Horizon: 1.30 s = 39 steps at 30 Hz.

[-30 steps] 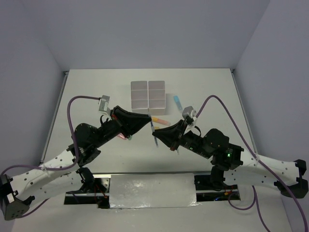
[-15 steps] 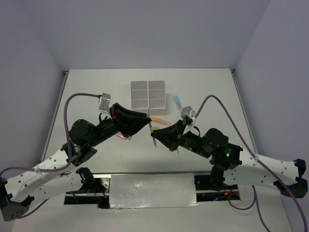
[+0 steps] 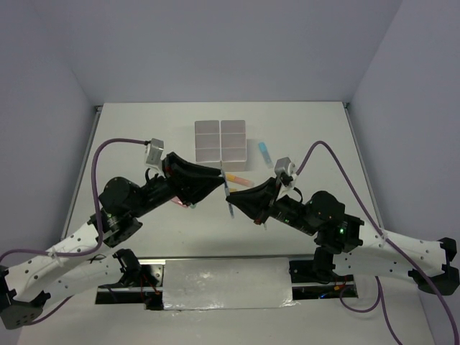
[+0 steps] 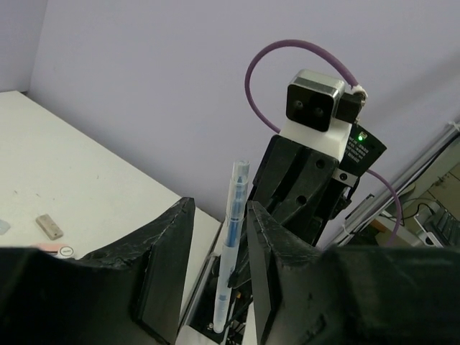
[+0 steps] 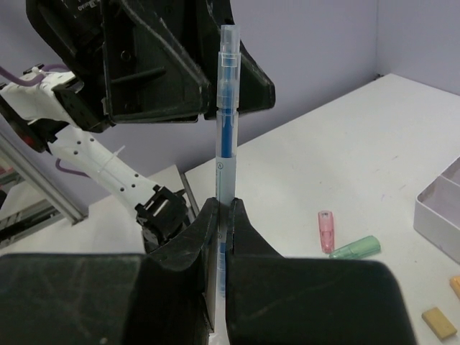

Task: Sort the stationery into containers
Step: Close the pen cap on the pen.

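My right gripper (image 5: 223, 208) is shut on a clear thin pen with blue ink (image 5: 226, 144) and holds it upright above the table. In the top view the pen (image 3: 228, 201) sits between the two gripper tips. My left gripper (image 4: 219, 215) is open. The pen (image 4: 231, 244) stands between its jaws, close to the right finger, and I cannot tell whether it touches. The white six-compartment containers (image 3: 221, 140) stand at the far middle. A pink marker (image 5: 325, 230), a green marker (image 5: 354, 248) and a tan eraser (image 5: 438, 322) lie on the table.
A blue item (image 3: 264, 150) lies right of the containers and an orange-pink marker (image 3: 238, 180) lies in front of them. A container corner (image 5: 440, 215) shows at the right edge of the right wrist view. The tan eraser (image 4: 49, 226) also shows in the left wrist view.
The left arm has shifted slightly left and back while its gripper stayed at the pen. The right gripper still holds the pen in nearly the same place.
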Each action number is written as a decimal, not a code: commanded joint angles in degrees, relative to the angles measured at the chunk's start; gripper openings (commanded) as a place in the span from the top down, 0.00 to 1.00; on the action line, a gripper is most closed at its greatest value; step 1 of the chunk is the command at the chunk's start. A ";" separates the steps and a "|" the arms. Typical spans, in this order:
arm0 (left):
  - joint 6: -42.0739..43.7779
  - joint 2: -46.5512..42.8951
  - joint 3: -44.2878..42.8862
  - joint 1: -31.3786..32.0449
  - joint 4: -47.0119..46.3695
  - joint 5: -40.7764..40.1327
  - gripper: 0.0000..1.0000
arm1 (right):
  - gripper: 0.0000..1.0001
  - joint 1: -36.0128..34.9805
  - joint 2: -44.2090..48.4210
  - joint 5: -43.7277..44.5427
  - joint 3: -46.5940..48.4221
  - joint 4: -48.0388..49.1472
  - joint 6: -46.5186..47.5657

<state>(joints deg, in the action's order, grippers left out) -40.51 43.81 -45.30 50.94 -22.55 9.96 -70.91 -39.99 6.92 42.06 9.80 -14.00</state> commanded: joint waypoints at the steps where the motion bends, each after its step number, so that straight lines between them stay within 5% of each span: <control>1: 0.61 0.04 0.82 0.30 -4.87 3.92 0.50 | 1.00 -0.10 -0.09 1.25 3.02 2.59 0.64; 8: 0.35 1.01 0.91 0.30 -6.02 6.30 0.51 | 1.00 -0.10 -1.06 1.52 3.73 2.41 0.46; 12: 0.52 0.31 1.44 0.30 -6.29 6.22 0.78 | 1.00 -0.10 -1.76 1.52 4.17 1.97 0.20; 17: 0.78 0.31 1.70 0.30 -5.93 5.95 1.00 | 1.00 -0.10 -2.11 0.91 4.78 1.89 0.02; 20: 1.75 0.40 1.53 0.30 -5.75 6.39 1.00 | 1.00 -0.10 -2.46 -0.93 4.96 1.63 0.20; 24: 3.07 0.48 0.65 0.30 -6.72 9.63 1.00 | 0.49 -0.01 -3.08 -6.12 4.96 1.71 2.04; 28: 3.77 0.92 -0.67 0.39 -7.69 13.50 1.00 | 0.41 -0.01 -4.31 -7.87 6.19 -0.30 2.40; 32: 5.62 1.10 -2.77 0.30 -4.72 15.09 1.00 | 0.63 0.07 -4.40 -8.50 6.63 -1.10 3.01; 34: 6.14 1.27 -3.13 0.30 -4.70 17.53 1.00 | 0.65 0.16 -4.31 -8.50 6.63 -1.54 3.19; 37: 5.88 1.36 -2.87 0.30 -5.93 18.87 1.00 | 0.84 0.42 -4.83 -9.11 7.24 -1.72 3.01; 38: 5.88 1.36 -2.60 0.30 -5.93 18.61 1.00 | 1.00 0.43 -5.27 -9.38 7.68 -1.80 2.67; 39: 5.88 1.28 -2.60 0.39 -6.02 18.52 1.00 | 1.00 0.43 -5.45 -9.55 7.77 -1.80 2.49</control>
<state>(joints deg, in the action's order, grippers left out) -35.79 45.28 -46.13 50.94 -25.45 25.41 -70.85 -44.82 -1.78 46.68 7.57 -12.01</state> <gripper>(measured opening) 0.225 0.083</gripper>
